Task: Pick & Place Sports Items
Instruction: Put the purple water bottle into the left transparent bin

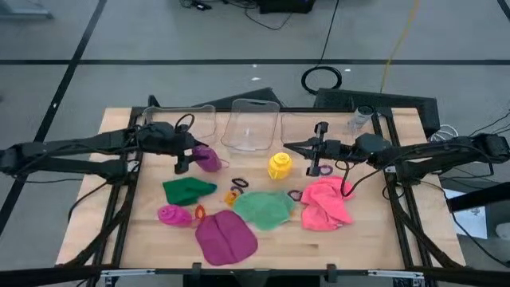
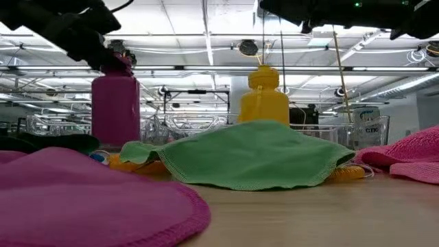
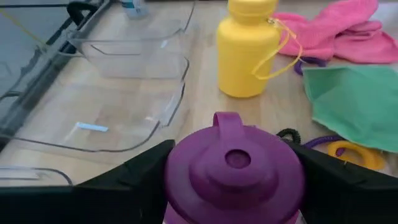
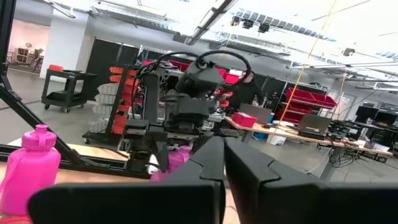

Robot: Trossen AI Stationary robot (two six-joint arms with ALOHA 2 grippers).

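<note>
Purple bottle (image 3: pixel 233 168) held upright between the left gripper (image 1: pixel 190 155) jaws, near the desk (image 1: pixel 382 247) far-left corner.

Largest to smallest: the desk carries three clear bins (image 1: pixel 251 126) along its far edge, all apparently empty, the nearest just beyond the held bottle. Magenta cloth (image 1: pixel 225 237) lies at the near edge, green cloth (image 1: pixel 263 209) and pink cloth (image 1: pixel 325 202) toward the centre and right, dark green cloth (image 1: pixel 187 190) left of centre. Yellow bottle (image 1: pixel 279 165) stands upright mid-desk; magenta bottle (image 1: pixel 174 215) stands upright near the left edge. Small rings (image 1: pixel 236 185) are scattered between the cloths. The right gripper (image 1: pixel 296 147), jaws closed on nothing, hovers beside the yellow bottle. The left arm is nearer the bins.
</note>
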